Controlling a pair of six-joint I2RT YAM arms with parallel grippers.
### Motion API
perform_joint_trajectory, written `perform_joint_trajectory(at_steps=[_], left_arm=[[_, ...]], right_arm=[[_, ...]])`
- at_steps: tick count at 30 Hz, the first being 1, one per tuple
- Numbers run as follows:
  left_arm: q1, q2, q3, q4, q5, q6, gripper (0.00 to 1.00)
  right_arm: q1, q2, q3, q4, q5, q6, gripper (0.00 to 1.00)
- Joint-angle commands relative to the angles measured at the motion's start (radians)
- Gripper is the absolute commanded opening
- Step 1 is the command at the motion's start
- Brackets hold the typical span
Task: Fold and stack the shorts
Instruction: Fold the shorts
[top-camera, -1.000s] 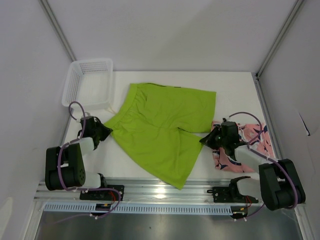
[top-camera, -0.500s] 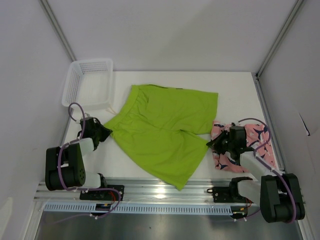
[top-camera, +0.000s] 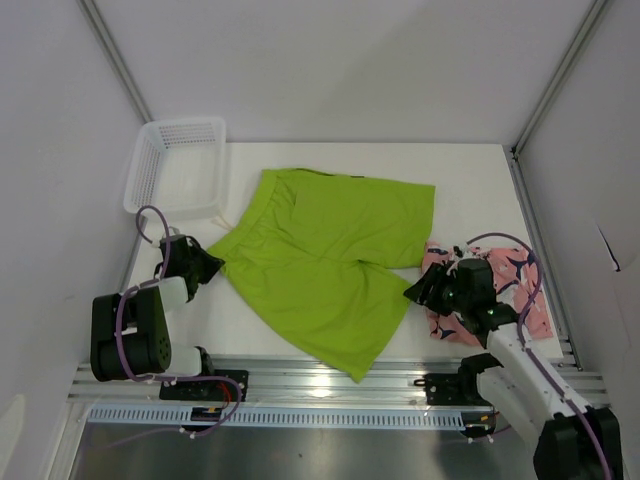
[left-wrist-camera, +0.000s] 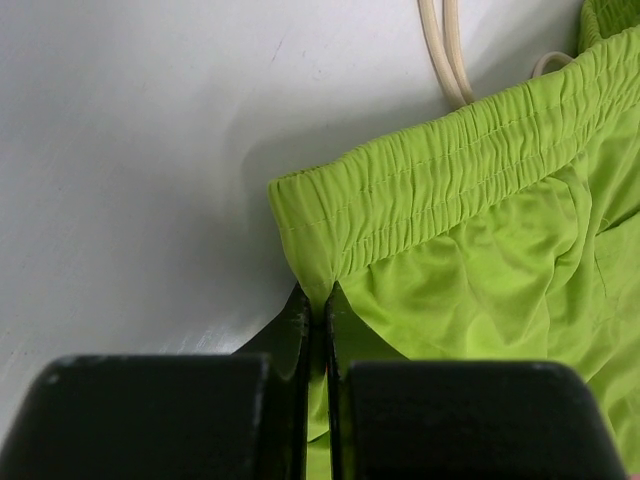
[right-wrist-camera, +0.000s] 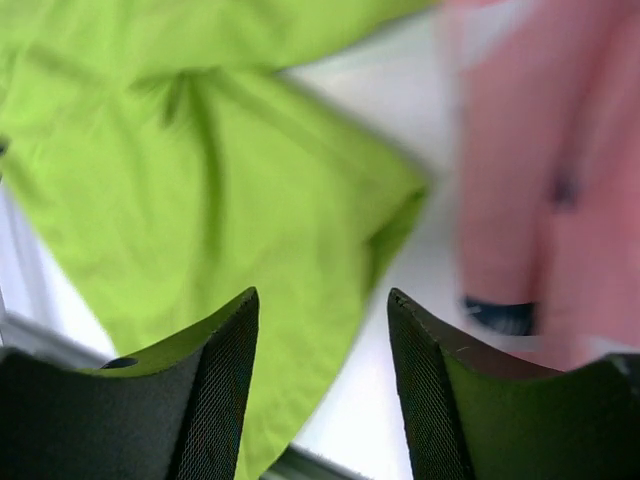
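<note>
Lime shorts (left-wrist-camera: 480, 260) waistband corner pinched in left claw (left-wrist-camera: 318, 300).

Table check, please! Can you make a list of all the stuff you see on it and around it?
Surface: white table, looks clean.
Job's things: green shorts spread flat in the middle, not folded; pink shorts roughly folded at the right edge, partly under the right arm.
Clutter: white basket at the far left corner, looks empty.
Grippers: left gripper fingers shut on the green shorts' waistband corner; right gripper fingers open, holding nothing, by the green leg's edge.
Cables: purple cables loop along both arms; cream drawstring lies on the table.
Surroundings: white walls, metal rail at the near edge.
</note>
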Motion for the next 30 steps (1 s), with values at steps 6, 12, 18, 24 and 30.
perform_joint_trajectory(at_steps=[6, 12, 18, 24, 30], left_arm=[[0.014, -0.019, -0.003, 0.046, 0.012, 0.006, 0.00], [0.015, -0.020, -0.008, 0.052, 0.015, 0.006, 0.00], [0.015, -0.016, -0.008, 0.054, 0.020, 0.006, 0.00], [0.015, -0.016, -0.008, 0.047, 0.017, 0.006, 0.00], [0.015, -0.016, -0.006, 0.040, 0.009, 0.004, 0.00]], right_arm=[[0.590, -0.089, 0.097, -0.109, 0.238, -0.066, 0.59], [0.971, 0.034, 0.147, -0.089, 0.547, -0.028, 0.59], [1.314, 0.233, 0.274, -0.133, 0.789, -0.027, 0.61], [1.458, 0.404, 0.371, -0.189, 0.885, -0.005, 0.64], [1.499, 0.494, 0.387, -0.176, 0.871, 0.021, 0.65]])
